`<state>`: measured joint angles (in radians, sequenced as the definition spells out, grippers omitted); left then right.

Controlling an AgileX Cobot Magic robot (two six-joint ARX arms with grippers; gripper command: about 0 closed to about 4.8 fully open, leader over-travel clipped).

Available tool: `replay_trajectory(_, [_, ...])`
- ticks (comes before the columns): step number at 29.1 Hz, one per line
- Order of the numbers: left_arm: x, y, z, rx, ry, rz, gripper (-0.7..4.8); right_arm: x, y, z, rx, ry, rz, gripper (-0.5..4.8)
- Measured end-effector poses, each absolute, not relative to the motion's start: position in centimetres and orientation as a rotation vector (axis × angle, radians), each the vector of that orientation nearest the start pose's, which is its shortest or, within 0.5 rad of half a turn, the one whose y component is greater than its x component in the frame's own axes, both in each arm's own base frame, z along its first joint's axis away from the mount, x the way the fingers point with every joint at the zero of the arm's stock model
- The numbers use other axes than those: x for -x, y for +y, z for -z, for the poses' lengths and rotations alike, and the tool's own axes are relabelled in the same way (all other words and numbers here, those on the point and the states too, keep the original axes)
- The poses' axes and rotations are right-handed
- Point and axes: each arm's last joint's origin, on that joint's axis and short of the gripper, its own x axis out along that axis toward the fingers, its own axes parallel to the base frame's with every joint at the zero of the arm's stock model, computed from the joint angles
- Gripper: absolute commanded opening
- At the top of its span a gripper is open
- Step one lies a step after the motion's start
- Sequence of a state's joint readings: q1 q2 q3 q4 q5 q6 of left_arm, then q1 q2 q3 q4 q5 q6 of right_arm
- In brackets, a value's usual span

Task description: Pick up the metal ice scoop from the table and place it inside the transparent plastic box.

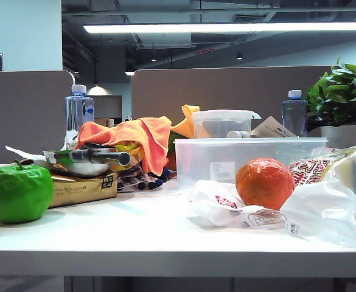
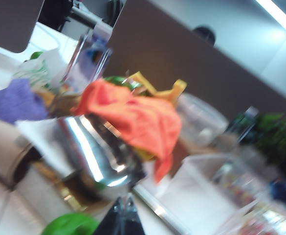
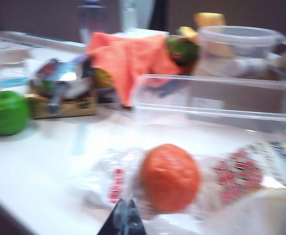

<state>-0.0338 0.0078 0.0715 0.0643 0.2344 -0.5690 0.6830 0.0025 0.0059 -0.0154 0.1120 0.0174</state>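
With my left gripper (image 2: 119, 218) closed short of the scoop (image 1: 89, 159), which lies left of the box (image 1: 251, 158) on a gold packet, and my right gripper (image 3: 123, 219) apparently closed too, I should open wide before descending on the handle.

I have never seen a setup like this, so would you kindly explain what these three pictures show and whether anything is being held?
This is a two-armed robot at a table. One picture comes from a fixed camera facing the table; the other two come from cameras on each wrist. The dark tip at each wrist picture's edge is that arm's hand: left hand, right hand. Both look shut and empty.

On the table lie a metal ice scoop on a gold packet, an orange cloth, a green apple, an orange fruit and a transparent plastic box.
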Motion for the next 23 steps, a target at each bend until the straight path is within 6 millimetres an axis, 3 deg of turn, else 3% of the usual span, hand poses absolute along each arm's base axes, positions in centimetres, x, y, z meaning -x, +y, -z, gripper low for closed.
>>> replay_trajectory(7, [-9.1, -1.0, -23.8, 0.667, -0.008, 0.308, -0.03, -7.1, 6.7, -16.4, -0.011, 0.017, -0.676, -0.01])
replay_trajectory(11, [-11.2, -1.4, -26.4, 0.685, 0.152, 0.347, 0.0, -7.0, 6.8, -16.4, -0.011, 0.017, -0.688, -0.01])
replay_trajectory(13, [-13.8, -2.0, -27.9, 0.704, 0.316, 0.389, 1.58, -7.0, 6.8, -16.4, -0.011, 0.018, -0.689, -0.01])
replay_trajectory(14, [-15.0, -2.3, -28.6, 0.711, 0.377, 0.407, 3.55, -7.0, 6.8, -16.4, -0.011, 0.017, -0.69, -0.01])
replay_trajectory(15, [-17.0, -3.1, -29.5, 0.718, 0.466, 0.436, 4.19, -7.0, 6.8, -16.4, -0.011, 0.017, -0.695, -0.01])
replay_trajectory(20, [-24.0, -7.2, -30.1, 0.758, 0.768, 0.481, 4.37, -7.0, 6.8, -16.4, -0.011, 0.017, -0.695, -0.01])
replay_trajectory(23, [-27.3, -10.3, -28.5, 0.812, 0.958, 0.536, 4.37, -6.9, 6.8, -16.4, -0.011, 0.017, -0.699, -0.01])
